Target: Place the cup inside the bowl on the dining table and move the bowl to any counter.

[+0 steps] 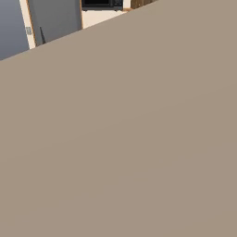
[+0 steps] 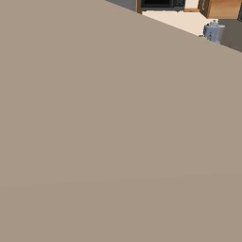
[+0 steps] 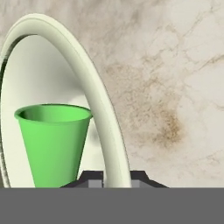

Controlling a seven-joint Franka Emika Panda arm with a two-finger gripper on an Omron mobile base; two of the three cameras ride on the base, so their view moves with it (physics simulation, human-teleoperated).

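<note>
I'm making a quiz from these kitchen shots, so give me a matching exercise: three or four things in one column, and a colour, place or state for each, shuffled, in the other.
Column one:
1. small bright green tapered cup
2. wide cream-white bowl
3. two-finger gripper
4. black microwave

Column two:
A. closed over a rim
B. far back, at the top edge of the right base view
C. lying on its side inside another thing
D. above a marbled beige stone surface, holding something

Pairs: 1-C, 2-D, 3-A, 4-B

Bright green tapered cup (image 3: 53, 142) on its side inside cream-white bowl (image 3: 103, 109) held above marbled stone surface (image 3: 175, 87).
</note>
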